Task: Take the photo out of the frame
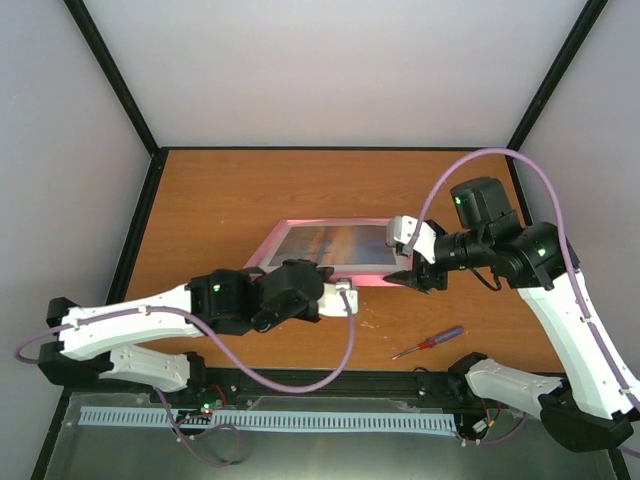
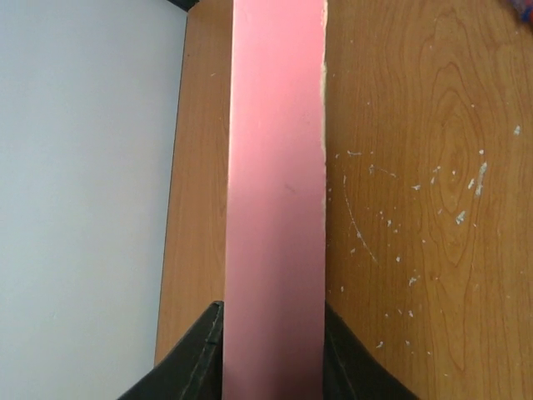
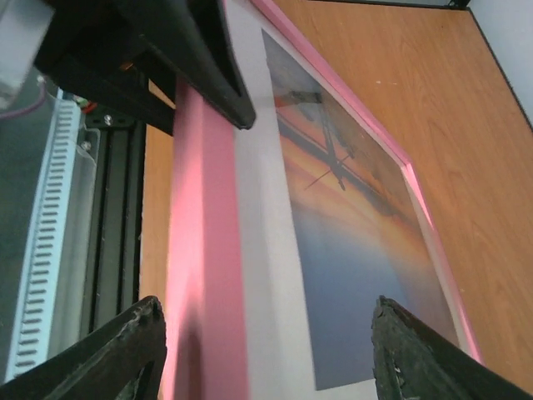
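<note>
The pink frame (image 1: 330, 221) is held up above the middle of the table with the sunset photo (image 1: 335, 243) showing in its face. My left gripper (image 1: 335, 295) is shut on the frame's near long edge. In the left wrist view that pink edge (image 2: 275, 167) fills the gap between both fingers (image 2: 200, 350). My right gripper (image 1: 410, 275) is at the frame's right end, open. In the right wrist view its fingertips (image 3: 141, 333) stand wide on either side of the pink border (image 3: 204, 250) and the photo (image 3: 358, 242), not pressing on them. The left gripper's black finger (image 3: 208, 67) rests on the border farther along.
A small purple-handled screwdriver (image 1: 430, 343) lies on the wood near the right arm's base. A white slotted rail (image 1: 260, 418) runs along the near edge behind the arms. Black posts and grey walls close in the table.
</note>
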